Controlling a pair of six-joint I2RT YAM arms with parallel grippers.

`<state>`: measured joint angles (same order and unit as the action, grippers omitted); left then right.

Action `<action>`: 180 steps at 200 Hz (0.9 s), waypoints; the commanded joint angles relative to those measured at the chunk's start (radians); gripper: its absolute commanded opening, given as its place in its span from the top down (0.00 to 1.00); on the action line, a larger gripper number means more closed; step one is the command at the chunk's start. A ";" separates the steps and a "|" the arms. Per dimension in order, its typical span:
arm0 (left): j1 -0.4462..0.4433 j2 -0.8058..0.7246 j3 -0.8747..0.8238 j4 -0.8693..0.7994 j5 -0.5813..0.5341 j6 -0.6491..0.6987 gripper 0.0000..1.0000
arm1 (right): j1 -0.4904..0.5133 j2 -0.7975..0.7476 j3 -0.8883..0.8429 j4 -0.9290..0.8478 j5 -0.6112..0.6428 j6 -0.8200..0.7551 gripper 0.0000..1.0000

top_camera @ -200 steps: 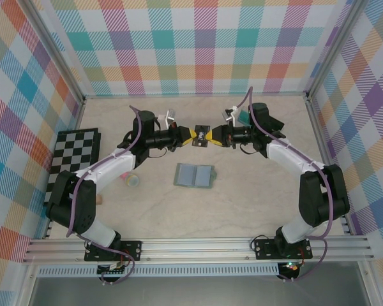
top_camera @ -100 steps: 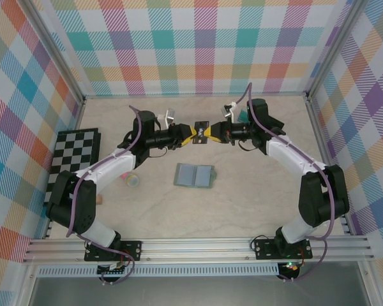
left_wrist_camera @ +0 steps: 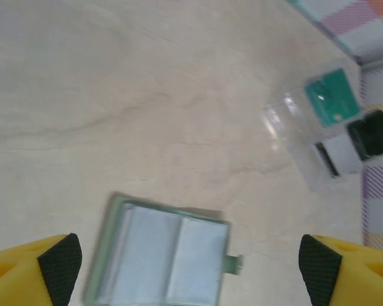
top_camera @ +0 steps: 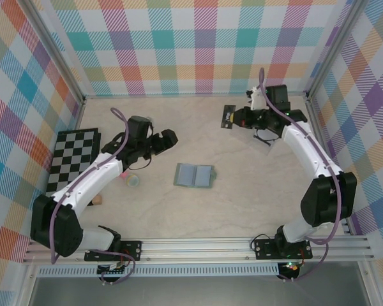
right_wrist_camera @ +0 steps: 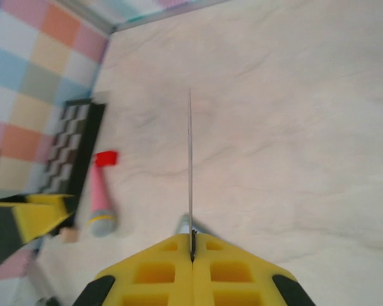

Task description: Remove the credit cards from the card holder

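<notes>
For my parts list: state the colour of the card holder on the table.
Pale grey-teal card holder, best seen in the left wrist view.

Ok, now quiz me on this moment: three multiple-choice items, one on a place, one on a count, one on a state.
1. The card holder is:
A. leaning against the back wall
B. lying flat on the table, between the two arms
C. held up in the air

2. How many panels does the open card holder show?
A. one
B. two
C. four

3. The right gripper is:
A. wide open
B. shut on a thin card
C. shut on the card holder

Answers:
1 B: the top view has it flat on the marbled surface.
2 B: the left wrist view shows two panels side by side.
3 B: the right wrist view shows the card edge-on in the closed gripper.
</notes>
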<state>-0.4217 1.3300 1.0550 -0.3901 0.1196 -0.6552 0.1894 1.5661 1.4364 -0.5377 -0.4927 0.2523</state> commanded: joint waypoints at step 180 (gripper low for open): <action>0.109 -0.079 -0.023 -0.240 -0.188 0.154 0.00 | -0.197 0.448 0.670 -0.665 0.592 -0.950 1.00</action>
<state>-0.3370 1.2400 1.0424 -0.6277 -0.1078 -0.4812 0.0120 1.9587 1.9724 -1.0534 0.0841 -0.5835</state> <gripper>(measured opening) 0.999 0.040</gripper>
